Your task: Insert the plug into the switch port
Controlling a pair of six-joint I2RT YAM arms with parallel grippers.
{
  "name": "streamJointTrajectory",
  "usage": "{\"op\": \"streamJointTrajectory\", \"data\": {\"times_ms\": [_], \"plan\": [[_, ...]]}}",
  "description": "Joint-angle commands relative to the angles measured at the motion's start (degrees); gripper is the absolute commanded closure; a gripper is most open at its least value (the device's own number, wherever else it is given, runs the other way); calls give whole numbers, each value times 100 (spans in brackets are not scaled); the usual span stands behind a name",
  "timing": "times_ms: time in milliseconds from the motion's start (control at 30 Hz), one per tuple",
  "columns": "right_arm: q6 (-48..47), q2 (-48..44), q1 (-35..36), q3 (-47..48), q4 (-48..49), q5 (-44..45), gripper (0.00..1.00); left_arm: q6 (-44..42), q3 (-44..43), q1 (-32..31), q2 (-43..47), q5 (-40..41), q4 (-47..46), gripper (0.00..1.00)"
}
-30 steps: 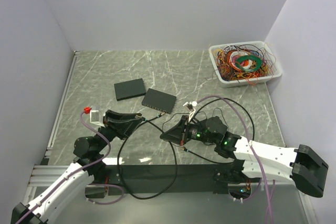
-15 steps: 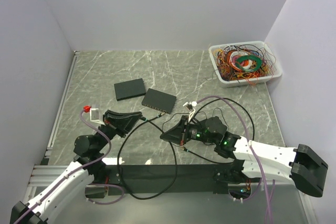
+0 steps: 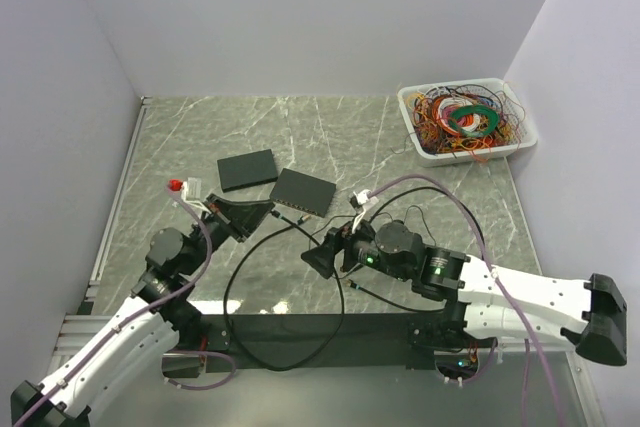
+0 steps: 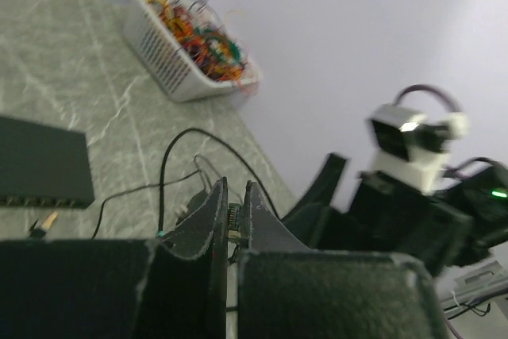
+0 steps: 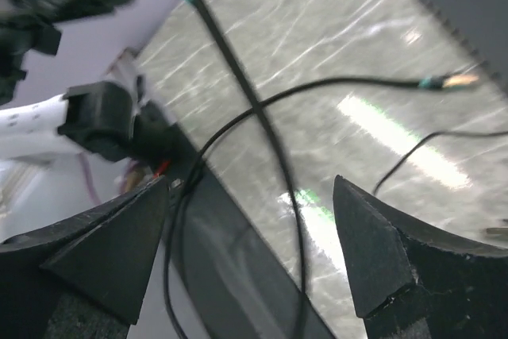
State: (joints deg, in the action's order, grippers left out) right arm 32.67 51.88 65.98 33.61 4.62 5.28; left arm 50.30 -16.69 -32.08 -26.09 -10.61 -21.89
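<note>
The switch is a flat black box lying mid-table, its ports along the near edge; it also shows at the left of the left wrist view. My left gripper is shut on the plug of a black cable, just left of the switch and lifted off the table. The cable's other plug lies loose in front of the switch. My right gripper stands open, well above the table, and the cable runs freely between its fingers.
A second flat black box lies left of the switch. A white basket full of coloured wires stands at the back right. The black cable loops over the table's near edge. Thin dark wires trail by the right arm.
My left gripper shut on the plug and carried it toward the switch. My right gripper opened, let the cable go and shifted slightly.
</note>
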Motion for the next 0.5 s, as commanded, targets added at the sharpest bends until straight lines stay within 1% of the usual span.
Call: {"op": "streamJointTrajectory", "data": {"times_ms": [0,33,67,100,167,233,333,433,467], "plan": [[-743,76,468,760,-988,1623,9,216,-387,-9,-177,226,887,99],[-953,268,765,1040,-1190,1904,9,225,-414,-9,-230,183,949,99],[-1059,383,881,1165,-1235,2333,9,225,-458,-18,-282,113,993,99],[-1304,489,1004,1262,-1271,2511,9,234,-467,-9,-405,86,1020,99],[-1464,788,1189,1525,-1288,2880,11,252,-528,-18,-598,-54,1090,99],[-1613,1051,1216,1675,-1219,2961,12,269,-537,-9,-696,-177,1099,99],[-1789,1341,1225,1798,-1060,3058,16,331,-511,-9,-749,-354,1055,99],[-1939,1622,1216,1974,-964,3023,22,366,-485,-9,-714,-407,1090,99],[-1974,1685,1216,2018,-955,2997,29,366,-493,-9,-714,-415,1116,99]]}}
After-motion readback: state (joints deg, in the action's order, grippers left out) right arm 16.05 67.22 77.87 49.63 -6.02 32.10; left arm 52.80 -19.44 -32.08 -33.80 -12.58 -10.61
